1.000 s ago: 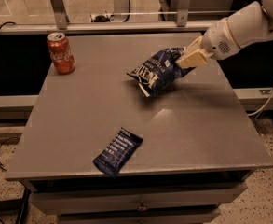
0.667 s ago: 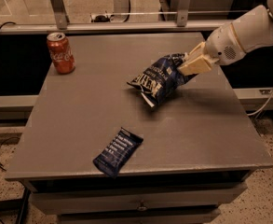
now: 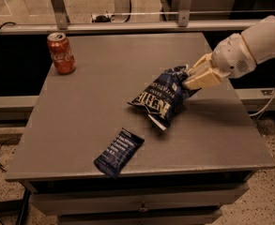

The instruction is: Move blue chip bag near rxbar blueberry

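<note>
Near right edge of table (image 3: pixel 104 74) — pincer (image 3: pixel 190 79) clamped on blue chip bag (image 3: pixel 161 98).

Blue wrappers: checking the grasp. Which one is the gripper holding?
The blue chip bag, big and crinkled with white lettering, pinched at its right end by the gripper. The small flat rxbar blueberry lies untouched, apart from it.
</note>
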Motion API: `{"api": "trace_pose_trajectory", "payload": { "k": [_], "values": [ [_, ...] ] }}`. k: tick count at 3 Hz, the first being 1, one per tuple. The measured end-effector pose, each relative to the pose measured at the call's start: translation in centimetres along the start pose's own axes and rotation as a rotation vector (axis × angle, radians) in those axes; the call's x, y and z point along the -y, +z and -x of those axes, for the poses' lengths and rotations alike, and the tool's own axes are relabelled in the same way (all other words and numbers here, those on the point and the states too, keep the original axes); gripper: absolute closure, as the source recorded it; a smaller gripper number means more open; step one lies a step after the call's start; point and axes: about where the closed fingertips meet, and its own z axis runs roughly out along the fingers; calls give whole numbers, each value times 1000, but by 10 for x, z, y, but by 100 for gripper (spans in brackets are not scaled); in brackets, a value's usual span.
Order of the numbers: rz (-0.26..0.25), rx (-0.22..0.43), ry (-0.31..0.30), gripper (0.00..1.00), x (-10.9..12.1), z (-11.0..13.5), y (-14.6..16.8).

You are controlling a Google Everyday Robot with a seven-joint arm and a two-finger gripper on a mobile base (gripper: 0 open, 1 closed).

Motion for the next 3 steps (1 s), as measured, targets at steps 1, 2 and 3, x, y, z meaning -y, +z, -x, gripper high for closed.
{"api": "trace_pose_trajectory", "payload": {
  "k": [1,2,3],
  "values": [
    [66,14,-34,60,-23,-3,9],
    [112,22,-44,36,-39,-7,18],
    [138,23,-49,15,-49,-9,22]
  ]
}}
